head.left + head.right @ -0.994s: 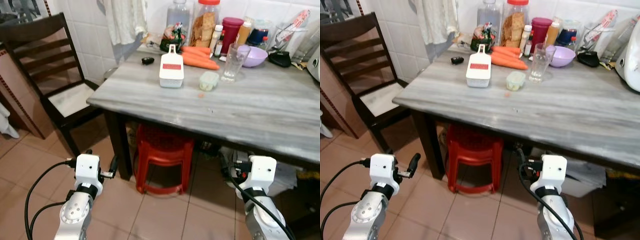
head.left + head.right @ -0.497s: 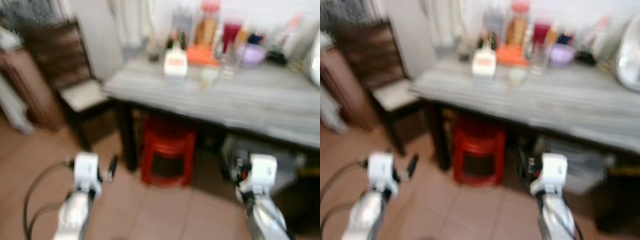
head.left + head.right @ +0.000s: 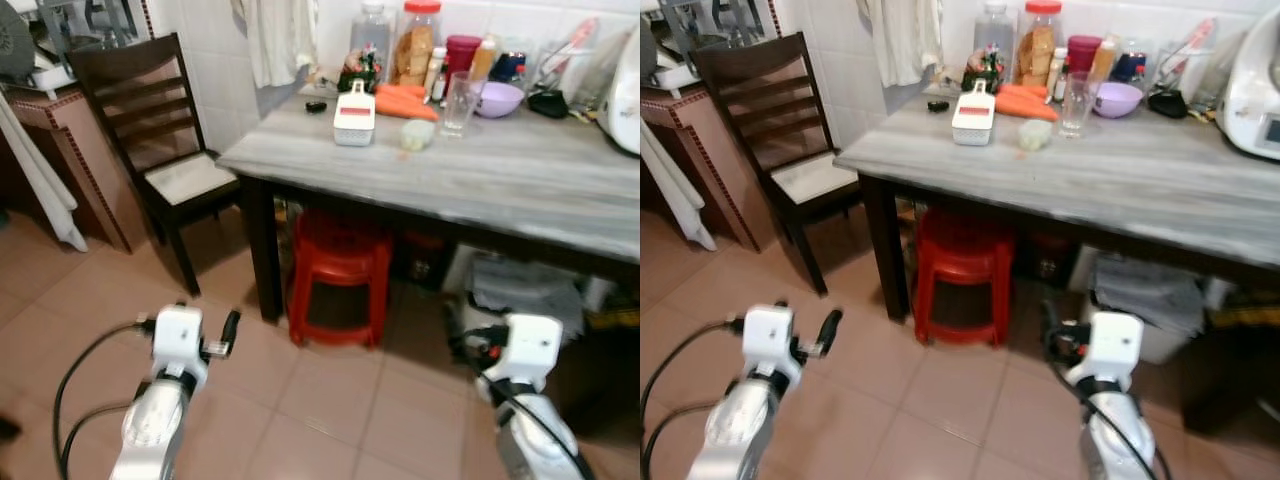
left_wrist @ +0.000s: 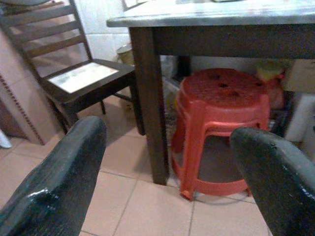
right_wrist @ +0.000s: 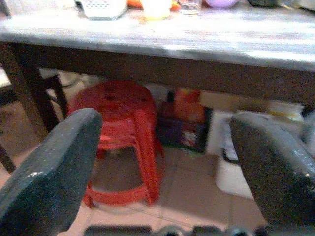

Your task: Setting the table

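The grey wood-grain table (image 3: 520, 185) stands ahead of me, some way off. On its far side are a white grater box (image 3: 353, 115), carrots (image 3: 405, 100), a small pale container (image 3: 416, 135), a clear glass (image 3: 458, 100) and a purple bowl (image 3: 499, 98). Both arms hang low over the tiled floor, short of the table. My left gripper (image 4: 170, 135) is open with nothing between its fingers, and it faces the table leg and stool. My right gripper (image 5: 165, 123) is also open and holds nothing, facing the space under the table.
A red plastic stool (image 3: 340, 270) sits under the table, with boxes and bags (image 3: 520, 290) beside it. A dark wooden chair (image 3: 165, 150) stands at the table's left end. Jars and bottles (image 3: 415, 45) line the wall; a white appliance (image 3: 1252, 90) is at far right.
The whole view has pulled back and the table now sits farther away, so the camera moved. The arms hang as before, with the grippers unchanged.
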Robot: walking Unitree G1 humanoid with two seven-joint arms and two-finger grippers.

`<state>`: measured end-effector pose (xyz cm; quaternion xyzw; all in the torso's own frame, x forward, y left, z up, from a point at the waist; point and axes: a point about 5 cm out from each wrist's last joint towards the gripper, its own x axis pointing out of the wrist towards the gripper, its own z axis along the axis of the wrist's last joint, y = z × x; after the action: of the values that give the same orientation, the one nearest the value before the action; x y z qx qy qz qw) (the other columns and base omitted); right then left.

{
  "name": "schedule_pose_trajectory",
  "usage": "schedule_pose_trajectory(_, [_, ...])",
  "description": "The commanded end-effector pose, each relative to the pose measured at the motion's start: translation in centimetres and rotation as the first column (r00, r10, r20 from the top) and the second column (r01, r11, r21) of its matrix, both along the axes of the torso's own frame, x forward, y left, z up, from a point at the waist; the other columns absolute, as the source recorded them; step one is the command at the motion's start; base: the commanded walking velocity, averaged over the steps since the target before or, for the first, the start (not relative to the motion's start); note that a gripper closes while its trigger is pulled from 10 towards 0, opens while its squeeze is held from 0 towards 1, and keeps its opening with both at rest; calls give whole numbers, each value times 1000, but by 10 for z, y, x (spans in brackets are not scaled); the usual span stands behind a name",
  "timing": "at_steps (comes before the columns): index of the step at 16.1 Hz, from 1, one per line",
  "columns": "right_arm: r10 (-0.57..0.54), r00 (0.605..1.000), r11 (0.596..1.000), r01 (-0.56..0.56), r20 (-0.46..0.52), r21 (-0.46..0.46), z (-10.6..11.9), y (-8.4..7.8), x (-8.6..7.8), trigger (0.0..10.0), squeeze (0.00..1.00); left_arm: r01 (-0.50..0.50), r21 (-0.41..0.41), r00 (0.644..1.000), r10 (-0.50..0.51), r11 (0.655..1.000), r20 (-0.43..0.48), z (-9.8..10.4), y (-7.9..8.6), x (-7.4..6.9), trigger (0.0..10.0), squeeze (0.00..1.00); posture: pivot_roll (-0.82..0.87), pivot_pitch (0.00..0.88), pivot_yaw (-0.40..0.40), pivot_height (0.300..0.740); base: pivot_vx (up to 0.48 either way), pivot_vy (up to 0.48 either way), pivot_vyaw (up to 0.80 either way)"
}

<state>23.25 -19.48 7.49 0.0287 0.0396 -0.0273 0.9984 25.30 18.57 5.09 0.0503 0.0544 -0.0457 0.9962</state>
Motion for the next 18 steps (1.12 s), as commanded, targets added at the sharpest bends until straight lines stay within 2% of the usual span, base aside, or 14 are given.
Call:
schedule_pose_trajectory(1, [10,1000,1000,-10,4,9,2,4,2,10000,0,-14,11,1000,14,1000,-8,-1,4,-2,10000,0,-3,0,-24,740,-240,0,0])
schedule_pose_trajectory(5, [10,1000,1000,-10,0,7,1,3,2,10000,0,-6,8,1000,6,1000,4,0,3,-2,10000,0,-2,0,-27,740,0,0,0])
schedule_pose_trajectory(7, [9,1000,1000,-9,-2,5,1,3,2,10000,0,23,-44,1000,-23,999,17,3,2,-2,10000,0,-2,0,-27,740,0,0,0])
schedule_pose_trajectory(9, [9,1000,1000,-9,-6,4,0,3,1,10000,0,70,-23,997,-70,997,34,7,-1,-2,10000,0,-1,0,-28,740,0,0,-250])
schedule_pose_trajectory(14, [12,1000,1000,-12,-6,1,1,2,0,10000,0,101,-32,995,-100,994,25,5,-5,-4,10000,0,-5,0,-31,740,0,0,-501])
schedule_pose_trajectory(18, [17,1000,1000,-17,-7,-4,1,2,0,10000,0,105,-37,994,-104,994,23,4,-6,-4,10000,0,-6,0,-33,740,0,-61,0])
